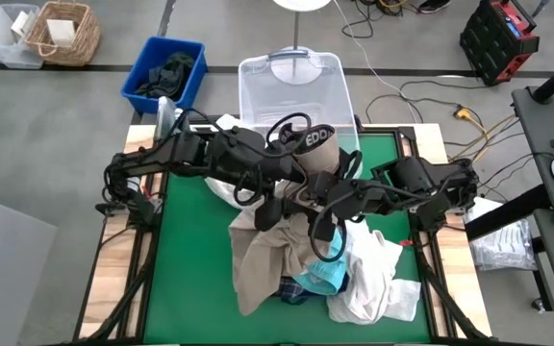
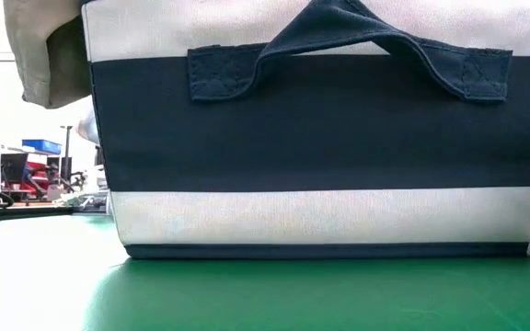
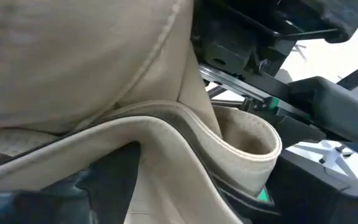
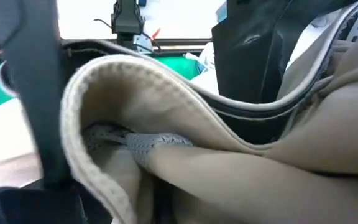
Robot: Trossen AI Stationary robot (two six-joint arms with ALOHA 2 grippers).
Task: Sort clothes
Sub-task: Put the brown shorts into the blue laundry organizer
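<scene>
Above the middle of the green mat (image 1: 186,259), my left gripper (image 1: 275,207) and right gripper (image 1: 308,199) both clamp the khaki garment (image 1: 263,259), lifted off the clothes pile (image 1: 359,279), mid-sort, and next I must carry it to the clear bin (image 1: 291,86).

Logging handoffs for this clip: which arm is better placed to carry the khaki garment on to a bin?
Probably the left. Both grippers meet at the khaki garment mid-table, but the left gripper sits nearer the clear bin and blue bin beyond the table's far edge. The right gripper reaches across from the opposite side.
</scene>
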